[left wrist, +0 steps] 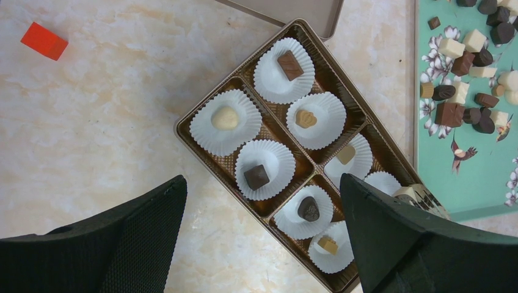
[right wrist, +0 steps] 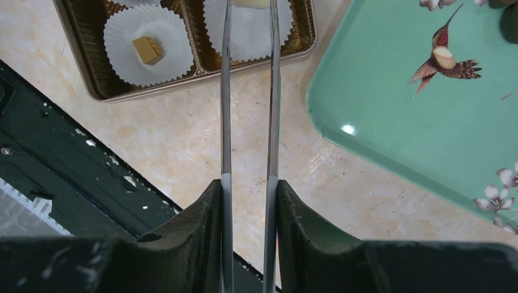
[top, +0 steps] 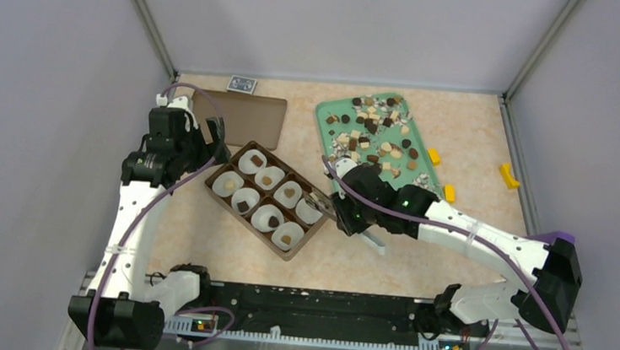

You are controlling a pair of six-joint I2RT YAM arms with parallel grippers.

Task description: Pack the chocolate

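Right gripper (right wrist: 247, 186) squeezes the tweezers (right wrist: 226, 91) shut on a cream chocolate (left wrist: 405, 193) over the box's (left wrist: 273, 130) one empty cup (left wrist: 382, 181), I'd guess so it drops straight in. Left gripper (left wrist: 262, 182) hangs wide open above the box, looks idle. The other pieces (left wrist: 464, 91) sit on the tray (left wrist: 464, 195) to the right.

**Teal tray (right wrist: 397, 134), gold box (left wrist: 267, 108)**

Tray's teal with a red-headed brown hummingbird (right wrist: 443, 58) and white flowers (right wrist: 508, 178) printed on it. Box is shiny golden brown, cups (left wrist: 275, 155) white and fluted. The chocolate (left wrist: 256, 177) runs dark brown, tan and cream. The table (left wrist: 91, 134) is beige, marble-ish. One red block (left wrist: 44, 41), a few yellow blocks (top: 433, 156), silvery tweezers (right wrist: 226, 97).
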